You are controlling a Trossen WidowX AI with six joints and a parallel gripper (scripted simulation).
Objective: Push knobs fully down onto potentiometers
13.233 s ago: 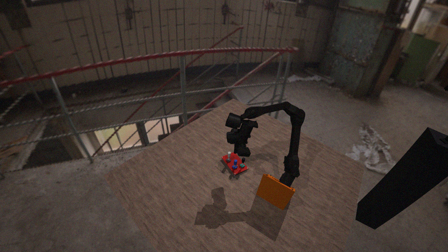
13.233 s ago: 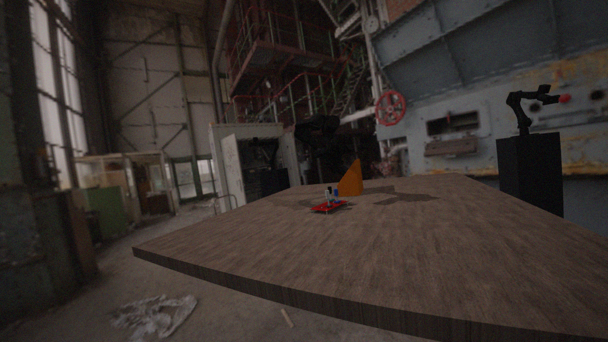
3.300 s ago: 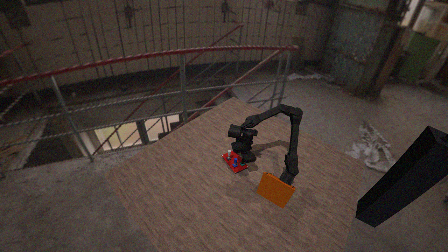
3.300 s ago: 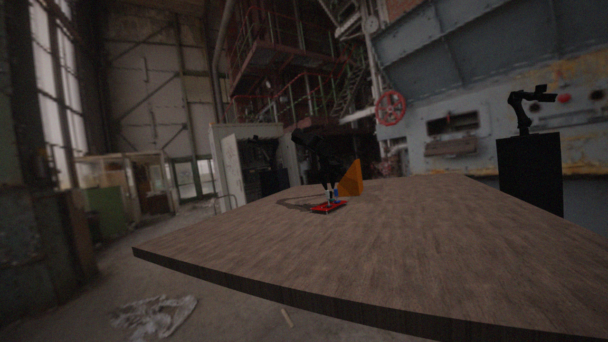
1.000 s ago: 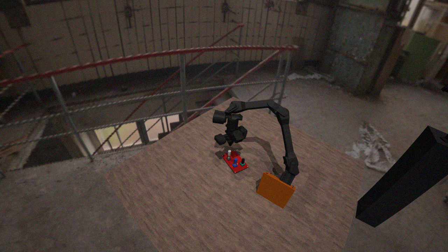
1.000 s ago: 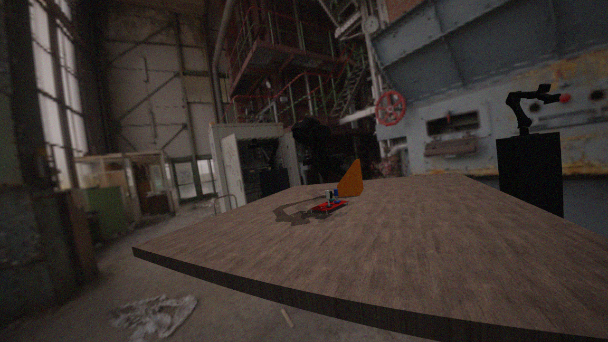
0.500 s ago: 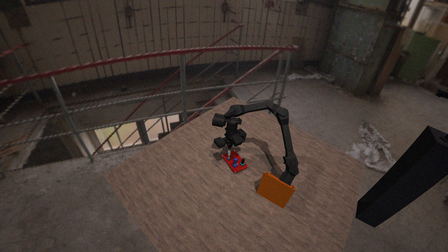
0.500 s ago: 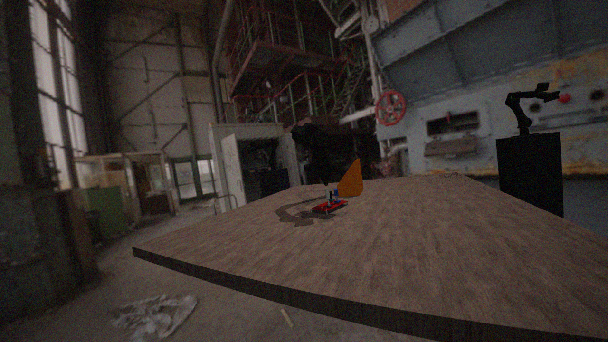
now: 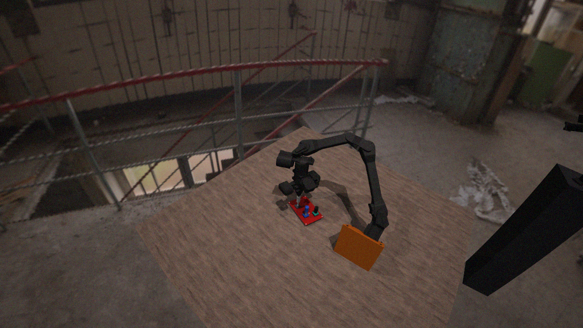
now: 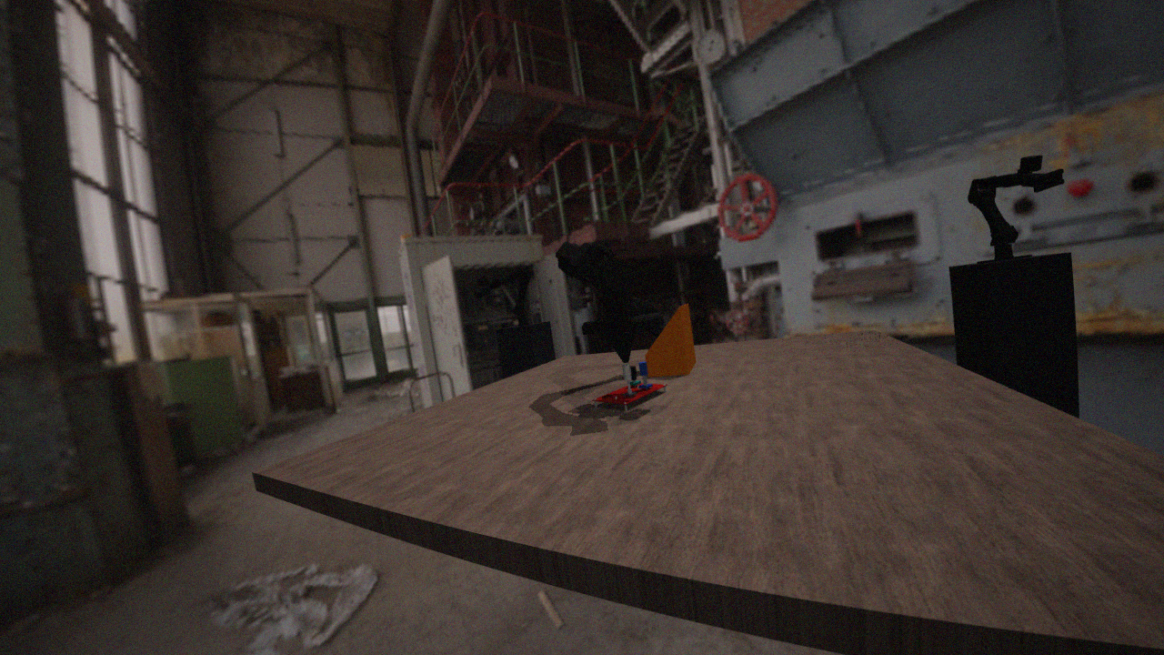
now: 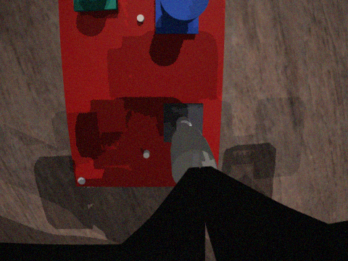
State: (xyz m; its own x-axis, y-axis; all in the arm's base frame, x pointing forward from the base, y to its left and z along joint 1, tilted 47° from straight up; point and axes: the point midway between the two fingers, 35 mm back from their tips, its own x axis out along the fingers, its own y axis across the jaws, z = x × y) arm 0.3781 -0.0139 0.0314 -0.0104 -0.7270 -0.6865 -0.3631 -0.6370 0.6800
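Observation:
The red circuit board (image 9: pixel 313 219) (image 10: pixel 616 399) (image 11: pixel 87 72) stands on short legs on the table. My gripper (image 9: pixel 299 193) (image 10: pixel 625 358) (image 11: pixel 199 178) is shut and points down, its tips at the top of the light grey knob (image 9: pixel 298 200) (image 10: pixel 627 373) (image 11: pixel 186 145); they look to touch it. A short bit of shaft shows between this knob and its dark grey potentiometer (image 11: pixel 196 112). The blue knob (image 9: pixel 307 208) (image 10: pixel 643 369) (image 11: pixel 185 7) stands over a blue potentiometer. The black knob (image 9: pixel 315 208) stands over a green potentiometer (image 9: pixel 315 213) (image 11: pixel 109 4). The black fingers hide part of the grey knob's top in the wrist view.
An orange wedge-shaped block (image 9: pixel 358 247) (image 10: pixel 674 350) stands on the table by the arm's base, to one side of the board. Small pale pins (image 11: pixel 140 18) (image 11: pixel 146 154) stand up from the board. The arm arches over the table.

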